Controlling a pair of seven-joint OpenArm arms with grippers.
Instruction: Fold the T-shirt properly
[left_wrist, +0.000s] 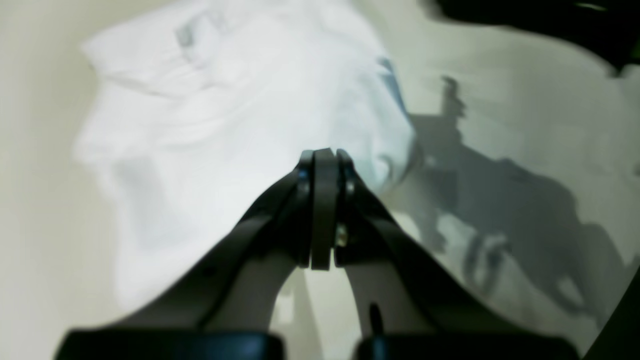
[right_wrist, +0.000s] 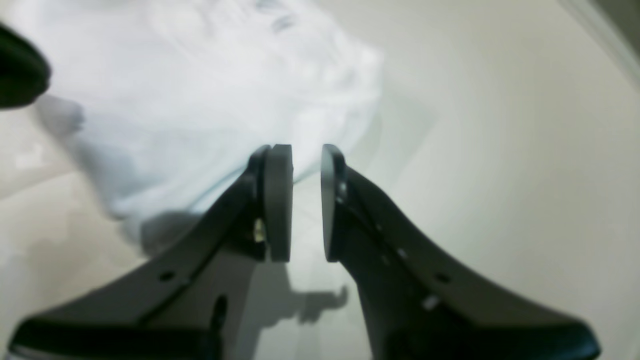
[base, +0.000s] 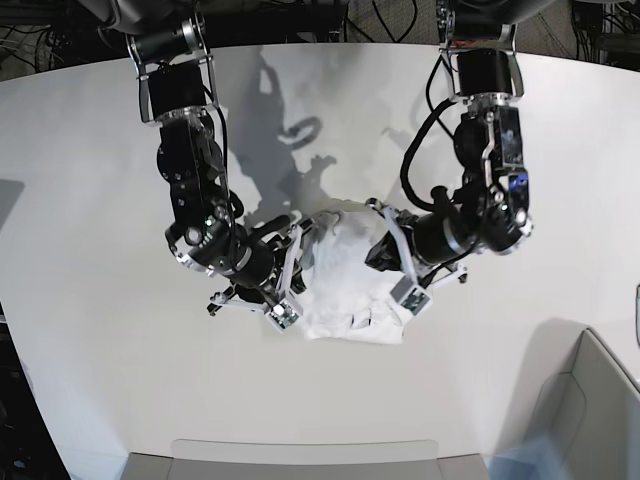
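T-shirt (base: 345, 285): soft white cloth, matt, wrinkled. Counter (base: 100, 330): smooth white surface, slight sheen. Jaws: black, hard-looking, matt, with smooth pads (right_wrist: 278, 200).

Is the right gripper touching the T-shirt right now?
Cannot tell. In the right wrist view the right gripper stands open with nothing between its jaws, the T-shirt blurred behind; the base view doesn't show a gap or contact plainly.

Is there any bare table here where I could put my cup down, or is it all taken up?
Plenty is bare: the white table lies free from the T-shirt out to its edges on both sides, and along the front edge. The middle is crowded: the shirt is bunched there with the left gripper and right gripper close on either side.
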